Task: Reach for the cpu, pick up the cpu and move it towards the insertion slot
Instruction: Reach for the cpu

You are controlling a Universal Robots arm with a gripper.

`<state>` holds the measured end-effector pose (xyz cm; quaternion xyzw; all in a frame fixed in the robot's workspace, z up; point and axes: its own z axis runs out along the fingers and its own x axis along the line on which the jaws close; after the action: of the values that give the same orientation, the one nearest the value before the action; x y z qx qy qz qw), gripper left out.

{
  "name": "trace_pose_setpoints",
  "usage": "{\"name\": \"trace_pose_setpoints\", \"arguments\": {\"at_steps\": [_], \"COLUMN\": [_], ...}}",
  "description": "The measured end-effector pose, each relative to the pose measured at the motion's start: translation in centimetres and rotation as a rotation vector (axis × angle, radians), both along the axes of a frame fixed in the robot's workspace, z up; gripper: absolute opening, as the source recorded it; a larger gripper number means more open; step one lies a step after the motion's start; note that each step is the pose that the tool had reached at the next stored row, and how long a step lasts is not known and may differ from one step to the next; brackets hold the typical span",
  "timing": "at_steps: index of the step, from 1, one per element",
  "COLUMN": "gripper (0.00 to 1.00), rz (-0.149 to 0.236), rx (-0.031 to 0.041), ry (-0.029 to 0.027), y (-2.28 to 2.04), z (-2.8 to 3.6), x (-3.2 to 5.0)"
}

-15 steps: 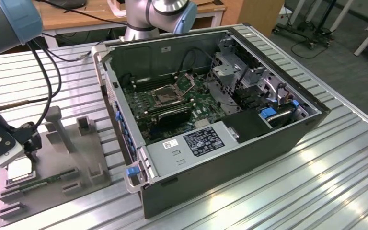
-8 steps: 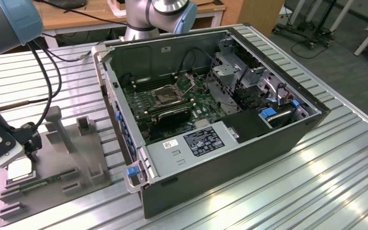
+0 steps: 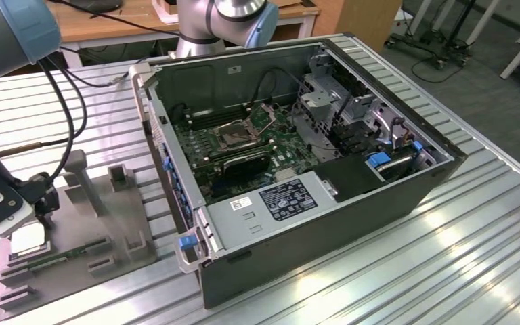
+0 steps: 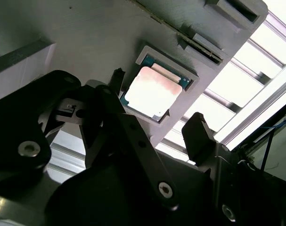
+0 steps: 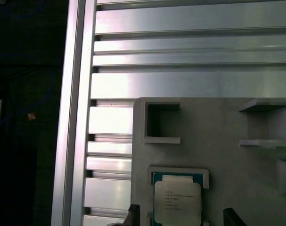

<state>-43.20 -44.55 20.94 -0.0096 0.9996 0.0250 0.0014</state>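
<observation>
**While the black two-fingered gripper (image 4: 157, 101) is hanging open over it, the small flat square cpu (image 4: 151, 92) with the pale silvery metal top is lying in its tray**

As I am watching from the exterior view's left, the grey robot arm with pale blue joint caps (image 3: 25, 27) is reaching down over a flat grey plastic fixture plate (image 3: 106, 220). That plate is resting on the ribbed aluminium table (image 3: 441, 271). In both wrist views the cpu is sitting flat in a shallow square pocket of the plate, its green edge showing round the metal top. The dark fingers (image 4: 197, 127) are standing apart, one on either side of the chip. A gap is showing between each and the chip, so the jaws are released and are gripping nothing. A long narrow green memory stick (image 3: 61, 256) is lying on the same plate, just beside the gripper.

Moving toward the middle, a black desktop computer case (image 3: 351, 230) is lying on its side with its panel off. Inside it, a green circuit board (image 3: 208, 150) is facing up. On that board the insertion slot (image 3: 237, 135), a square socket with a shiny metal frame and a dark centre, is sitting well apart from the cpu. Nearer the exterior view's right, a blue plastic latch (image 3: 379, 159) is showing inside the case's far end.
</observation>
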Motion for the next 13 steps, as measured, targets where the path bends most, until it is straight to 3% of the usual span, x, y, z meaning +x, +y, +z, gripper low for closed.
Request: {"name": "trace_pose_setpoints", "arguments": {"at_steps": [7,12,13], "gripper": [0.76,0.76,0.76], "rz": [0.0,0.0,0.0], "rx": [0.0022,0.0024,0.0099], "ry": [0.0002,0.0002,0.0002], "y": [0.0,0.0,-0.01], "z": [-0.33,-1.23,-1.9], "x": [0.0,0.0,-0.01]}}
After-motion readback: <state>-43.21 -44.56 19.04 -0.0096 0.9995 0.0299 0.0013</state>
